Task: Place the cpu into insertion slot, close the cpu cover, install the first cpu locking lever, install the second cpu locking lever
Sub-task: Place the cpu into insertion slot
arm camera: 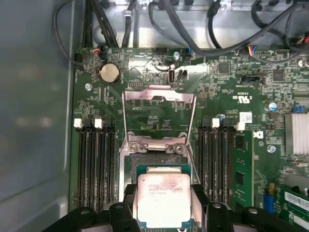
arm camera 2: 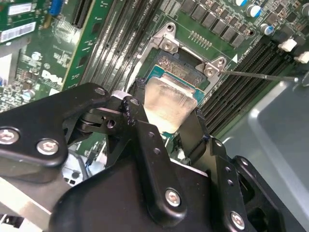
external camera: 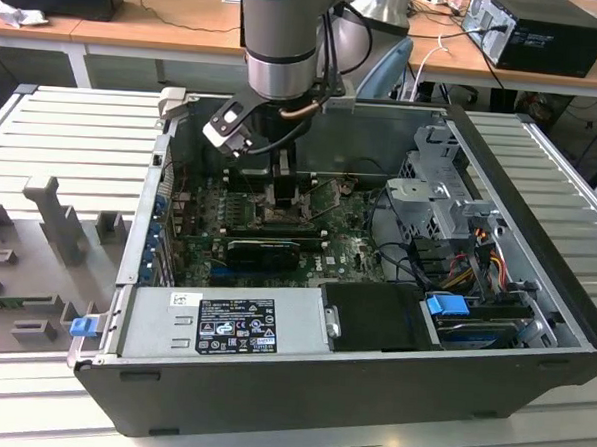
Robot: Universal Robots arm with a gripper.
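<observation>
My gripper is shut on the cpu, a square chip with a pale metal top, its fingers pressing on two opposite edges. The cpu sits directly over the insertion slot, whose dark pin field and metal rim show beyond it. Whether the chip rests in the socket I cannot tell. The cpu cover stands swung open behind the socket. A thin locking lever sticks out to the side. In the exterior view the gripper reaches down into the computer case over the green board.
Black memory slots flank the socket on both sides. A long black expansion card lies nearer the power supply. Drive cage and cable bundles fill the exterior view's right. Case walls enclose the board.
</observation>
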